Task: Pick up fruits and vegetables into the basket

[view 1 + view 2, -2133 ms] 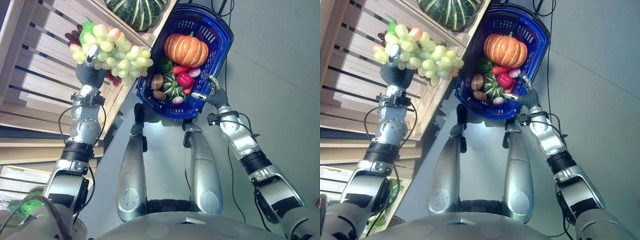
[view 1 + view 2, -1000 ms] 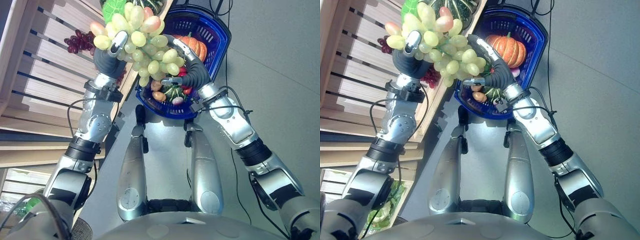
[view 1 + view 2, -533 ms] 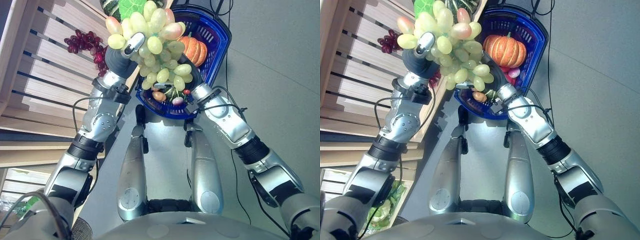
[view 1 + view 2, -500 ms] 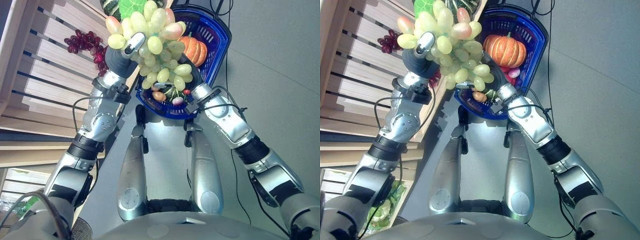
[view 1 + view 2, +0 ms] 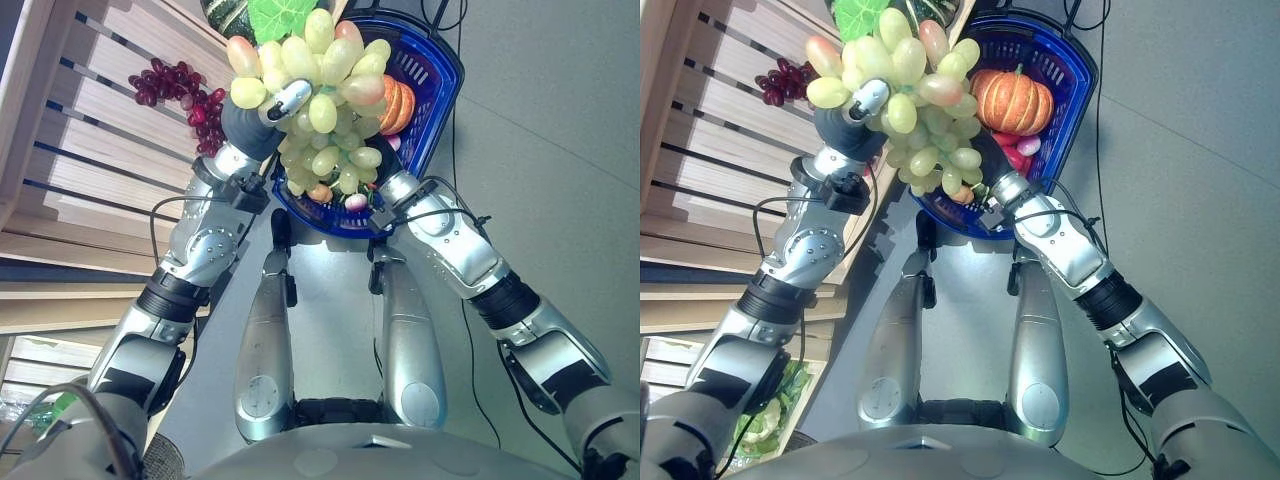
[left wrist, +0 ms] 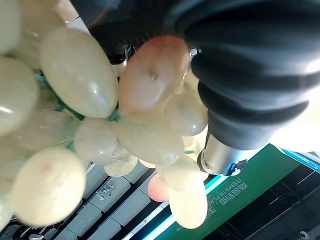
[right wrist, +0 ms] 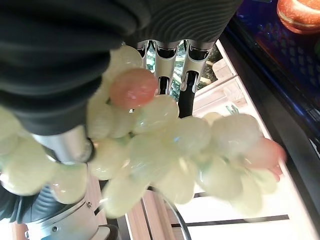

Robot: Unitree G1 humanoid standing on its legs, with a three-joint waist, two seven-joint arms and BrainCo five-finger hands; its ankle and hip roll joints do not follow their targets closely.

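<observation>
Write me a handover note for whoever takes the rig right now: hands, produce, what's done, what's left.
Left hand: curled on the bunch of pale green grapes, held above the blue plastic basket.
Right hand: up against the bunch; fingers hidden, grip unclear.
Done: orange pumpkin and smaller produce lie in the basket.
Left: lower and release the grapes; dark red grapes and the striped green squash remain on the wooden shelf.

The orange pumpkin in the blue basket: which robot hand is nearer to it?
Right. The right robot hand reaches behind the green grapes at the basket rim, beside the pumpkin. The left robot hand grips the grapes farther off, toward the wooden shelf.
</observation>
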